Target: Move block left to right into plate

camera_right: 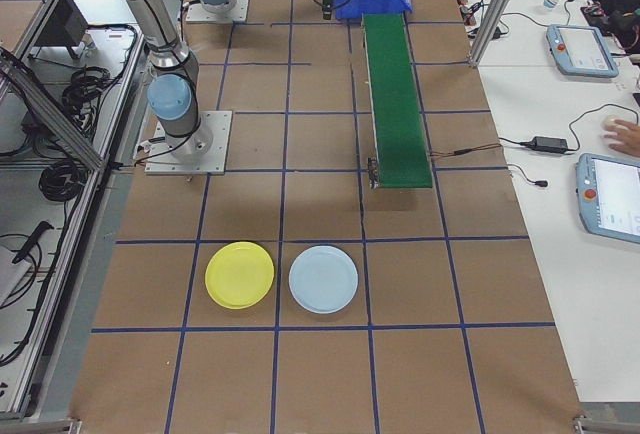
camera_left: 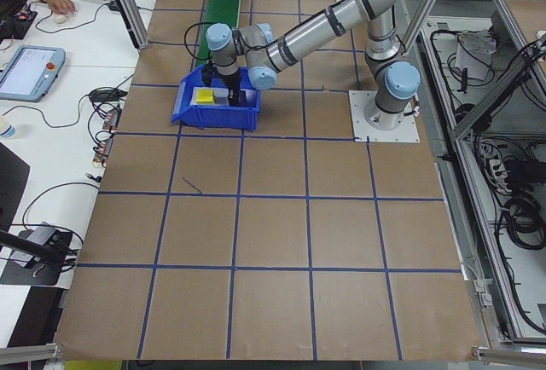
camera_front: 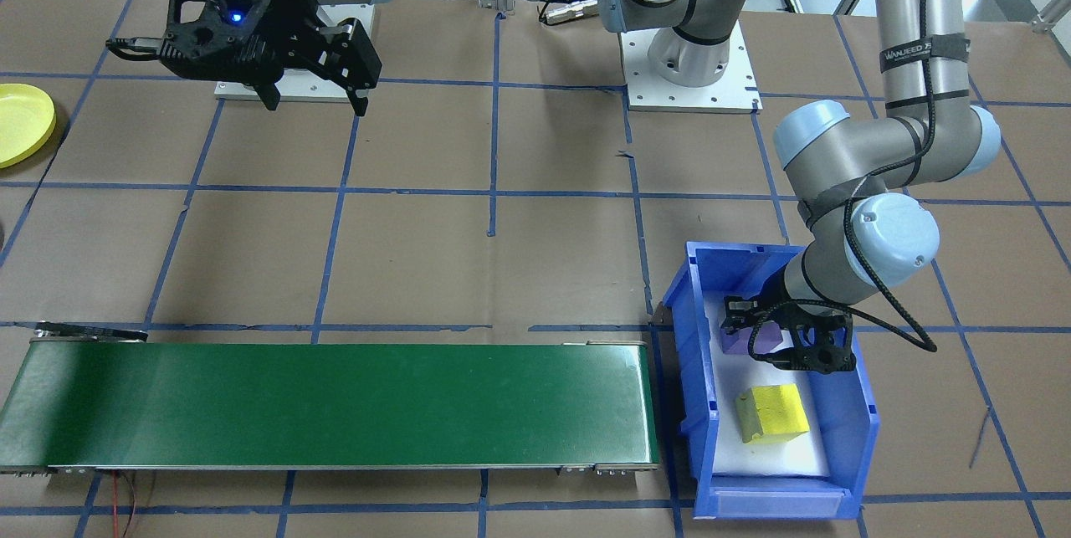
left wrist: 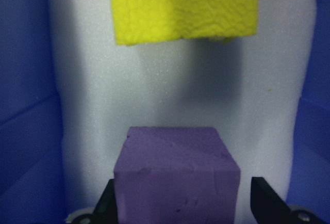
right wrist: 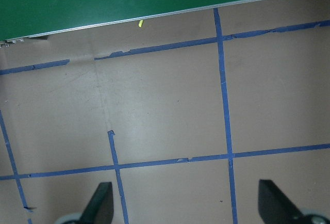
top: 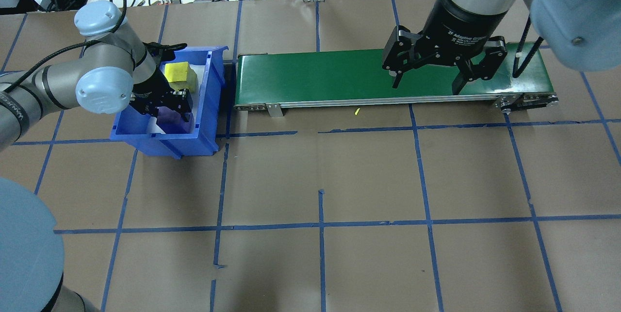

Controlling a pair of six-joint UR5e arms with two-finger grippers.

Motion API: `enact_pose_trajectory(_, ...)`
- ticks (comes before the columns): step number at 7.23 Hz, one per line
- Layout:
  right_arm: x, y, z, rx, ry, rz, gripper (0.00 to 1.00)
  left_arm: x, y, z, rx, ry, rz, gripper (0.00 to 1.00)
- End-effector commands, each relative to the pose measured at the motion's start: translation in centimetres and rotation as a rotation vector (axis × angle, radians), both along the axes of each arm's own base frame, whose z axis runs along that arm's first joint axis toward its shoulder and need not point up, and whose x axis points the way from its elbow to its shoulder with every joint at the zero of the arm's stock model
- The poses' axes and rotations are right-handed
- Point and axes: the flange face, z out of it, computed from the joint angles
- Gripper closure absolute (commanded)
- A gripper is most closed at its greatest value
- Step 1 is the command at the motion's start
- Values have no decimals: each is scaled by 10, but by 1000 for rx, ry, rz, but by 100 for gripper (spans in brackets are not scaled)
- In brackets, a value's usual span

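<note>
Left gripper (left wrist: 180, 203) around the purple block (left wrist: 177, 175) in the blue bin (camera_front: 694, 404).
The block is a matte foam cube on white padding, beside a yellow block (camera_front: 771, 413); fingers straddle it, one touching, one apart. Right gripper (top: 426, 81) hangs spread wide. Yellow plate (camera_right: 239, 274) lies far off.

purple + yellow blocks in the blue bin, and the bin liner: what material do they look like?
Purple block: looks like soft foam, matte, faintly dimpled faces, slightly rounded edges. Yellow block: likely foam or sponge, with a wrinkled, pitted matte surface. Liner: white, fine-grained, probably foam sheet. Blue bin: smooth, slightly glossy walls, probably moulded plastic.
</note>
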Motion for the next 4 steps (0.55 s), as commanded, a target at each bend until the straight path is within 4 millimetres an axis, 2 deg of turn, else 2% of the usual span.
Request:
enact_pose_trajectory(1,1,0,1,-2,0,1,0,0,0,28,-42,-19,23,75)
enact_pose_trajectory(2,1,1,0,0,0,1,0,-2,7,45,-9,-12,30,77)
enact_pose_trajectory(4,1,1,0,-1,0,2,0,-18,-2,99,7,-3,78,77)
